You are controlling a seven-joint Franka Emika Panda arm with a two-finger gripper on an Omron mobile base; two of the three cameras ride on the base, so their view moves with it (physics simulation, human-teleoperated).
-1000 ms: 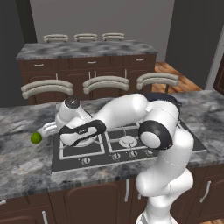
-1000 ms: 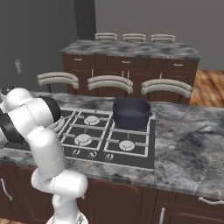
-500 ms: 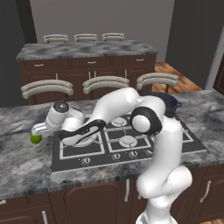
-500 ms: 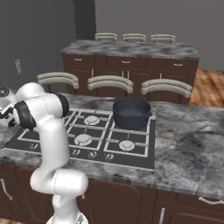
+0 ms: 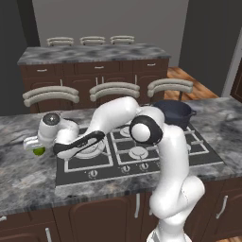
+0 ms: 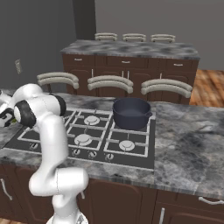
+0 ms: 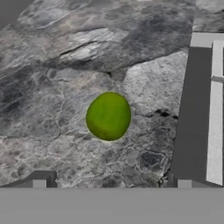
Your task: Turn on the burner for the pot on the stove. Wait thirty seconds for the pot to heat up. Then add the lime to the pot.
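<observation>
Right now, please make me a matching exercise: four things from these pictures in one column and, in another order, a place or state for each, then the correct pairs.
Things:
1. lime
2. pot
3. gripper
4. stools

Places or states:
A. on a rear burner of the stove
B. open, above the fruit
C. on the stone counter, beside the stove's edge
D. lined up behind the counter

Pairs: 1-C, 2-A, 3-B, 4-D
</observation>
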